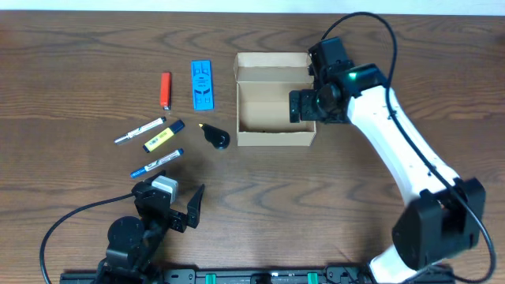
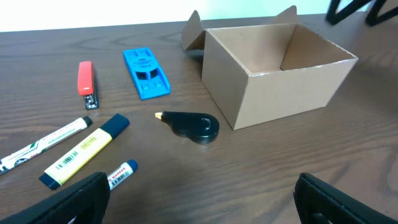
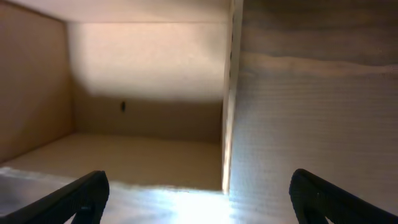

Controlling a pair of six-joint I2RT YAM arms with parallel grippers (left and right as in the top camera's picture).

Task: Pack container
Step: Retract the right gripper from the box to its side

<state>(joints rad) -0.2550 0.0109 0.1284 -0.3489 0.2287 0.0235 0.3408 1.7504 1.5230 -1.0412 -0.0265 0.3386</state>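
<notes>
Counting across the worktop (image 1: 79, 55), I get one container (image 1: 264, 110) in the upper middle of the overhead frame and six loose items to its left: a white marker (image 1: 140, 130), a yellow highlighter (image 1: 163, 136), a blue-capped pen (image 1: 156, 163), a red stapler (image 1: 165, 91), a blue flat piece (image 1: 202, 84) and a black tape dispenser (image 1: 216, 137). It is a plain tan cardboard box, lid flap folded back, with only bare cardboard floor showing inside. My right pincer (image 1: 304, 105) is spread astride its right wall, while my left pincer (image 1: 180, 201) sits released at lower left, holding nothing.
</notes>
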